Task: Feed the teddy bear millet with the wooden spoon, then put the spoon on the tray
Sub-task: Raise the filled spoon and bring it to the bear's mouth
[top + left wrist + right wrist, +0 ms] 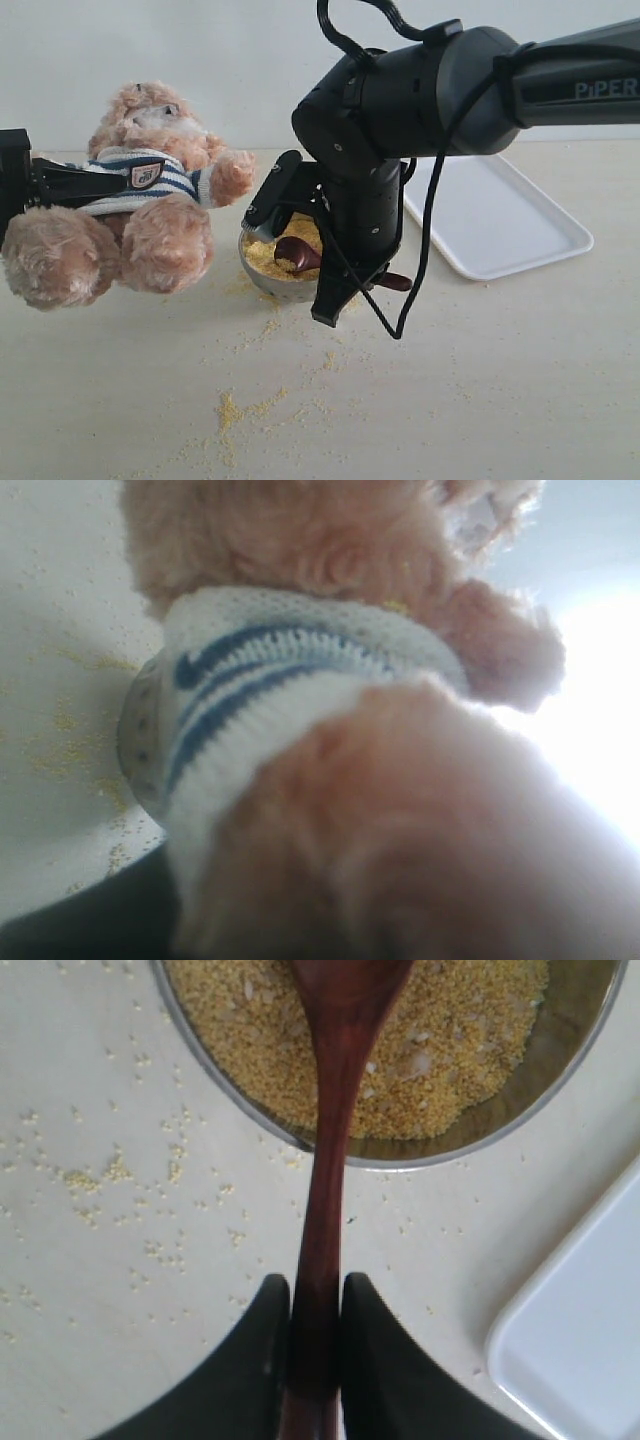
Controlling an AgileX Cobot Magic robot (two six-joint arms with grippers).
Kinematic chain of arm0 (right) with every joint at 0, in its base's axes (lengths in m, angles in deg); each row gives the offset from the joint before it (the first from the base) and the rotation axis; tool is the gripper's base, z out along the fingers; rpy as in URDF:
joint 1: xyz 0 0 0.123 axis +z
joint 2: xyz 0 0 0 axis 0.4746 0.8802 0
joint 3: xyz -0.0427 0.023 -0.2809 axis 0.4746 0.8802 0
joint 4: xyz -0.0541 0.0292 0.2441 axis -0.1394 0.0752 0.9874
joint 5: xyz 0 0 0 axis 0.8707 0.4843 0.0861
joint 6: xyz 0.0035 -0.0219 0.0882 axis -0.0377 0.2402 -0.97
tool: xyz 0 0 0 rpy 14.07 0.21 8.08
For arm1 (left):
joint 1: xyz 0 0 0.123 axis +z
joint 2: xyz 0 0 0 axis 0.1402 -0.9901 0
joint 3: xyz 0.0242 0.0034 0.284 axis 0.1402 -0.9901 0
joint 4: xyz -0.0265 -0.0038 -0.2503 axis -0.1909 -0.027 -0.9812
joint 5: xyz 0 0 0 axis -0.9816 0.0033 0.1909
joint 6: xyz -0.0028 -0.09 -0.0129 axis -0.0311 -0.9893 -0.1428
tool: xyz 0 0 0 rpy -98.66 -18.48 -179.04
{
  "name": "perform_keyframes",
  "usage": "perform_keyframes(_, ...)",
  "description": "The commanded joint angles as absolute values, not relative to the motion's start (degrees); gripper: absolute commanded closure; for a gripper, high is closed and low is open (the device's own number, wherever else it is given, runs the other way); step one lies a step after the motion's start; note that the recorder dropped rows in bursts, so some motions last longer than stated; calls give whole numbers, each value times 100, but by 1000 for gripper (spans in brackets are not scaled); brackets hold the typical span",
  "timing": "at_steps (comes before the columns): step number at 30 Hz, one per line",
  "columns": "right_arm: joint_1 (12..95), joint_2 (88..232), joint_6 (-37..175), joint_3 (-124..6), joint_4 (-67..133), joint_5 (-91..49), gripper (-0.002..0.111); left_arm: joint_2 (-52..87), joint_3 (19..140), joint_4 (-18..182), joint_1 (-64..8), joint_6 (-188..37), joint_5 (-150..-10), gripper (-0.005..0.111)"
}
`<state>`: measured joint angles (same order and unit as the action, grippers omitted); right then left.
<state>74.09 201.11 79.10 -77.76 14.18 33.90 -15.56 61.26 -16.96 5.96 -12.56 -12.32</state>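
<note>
The teddy bear [150,190] is held up on the left, facing the exterior camera. My left gripper [95,184] reaches in from the left edge and is shut on its striped torso. In the left wrist view the teddy bear [330,730] fills the frame and hides all but one finger. My right gripper [345,275] points down beside the bowl, shut on the wooden spoon's handle [318,1210]. The wooden spoon [298,254] has its bowl resting in the millet [262,255]. From the right wrist the millet [450,1050] fills the metal bowl [575,1055]. The tray [500,220] lies to the right, nothing on it.
Loose grains [232,410] are scattered on the table in front of the bowl, with more grains [95,1175] beside it. A corner of the tray [580,1350] lies close to my right gripper [316,1285]. A black cable [425,250] hangs from the right arm.
</note>
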Motion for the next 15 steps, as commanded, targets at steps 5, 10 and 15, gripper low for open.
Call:
perform_keyframes(5, 7374, 19970, 7871, -7794, 1476, 3441, 108, -1553, 6167, -1805, 606, -1209, -1127, 102)
perform_keyframes(10, 7086, 19725, 7977, -7794, 1947, 3441, 108, -1553, 6167, -1805, 606, -1194, -1127, 102)
perform_keyframes(15, 6754, 19546, 8201, -7794, 2349, 3581, 108, -1553, 6167, -1805, 606, -1194, -1127, 102)
